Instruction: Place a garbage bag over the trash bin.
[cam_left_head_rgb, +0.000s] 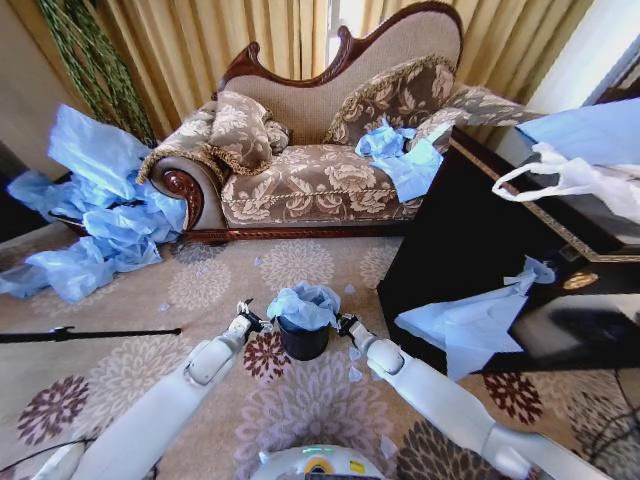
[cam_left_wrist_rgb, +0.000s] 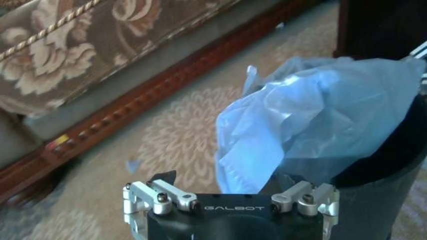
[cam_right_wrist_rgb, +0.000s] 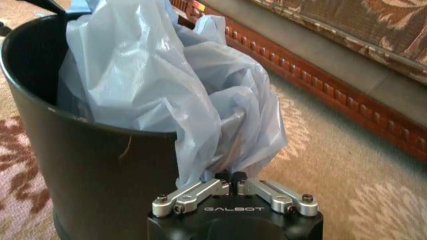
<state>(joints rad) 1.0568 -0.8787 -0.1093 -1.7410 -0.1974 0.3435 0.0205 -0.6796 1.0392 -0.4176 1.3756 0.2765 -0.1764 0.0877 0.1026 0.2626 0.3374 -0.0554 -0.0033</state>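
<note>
Garbage bag (cam_left_head_rgb: 304, 303) sat bunched in the mouth of the trash bin (cam_left_head_rgb: 303, 343), and every place below is told from that bin. Biggest was the sofa (cam_left_head_rgb: 320, 150), well behind the bin, with its dark wooden base edge running across the floor. A black cabinet (cam_left_head_rgb: 470, 240) stood to the right of the bin, and its near edge left only a narrow strip of carpet (cam_left_head_rgb: 200, 285) on that side. On the left and in front of the bin the carpet was open, except for a thin black pole on the left and a heap of blue bags (cam_left_head_rgb: 100, 230) far to the left. Both arms reached to the bin from the front.

The bin was small, glossy and black, upright. The bag was thin, light blue and crinkled; it stood above the rim and one fold hung over the rim outside.

The left gripper (cam_left_head_rgb: 247, 319) was just beside the bin on its left, fingers spread wide, holding nothing. The right gripper (cam_right_wrist_rgb: 232, 176) was on the right side, fingers closed narrow on the hanging fold of the bag.
</note>
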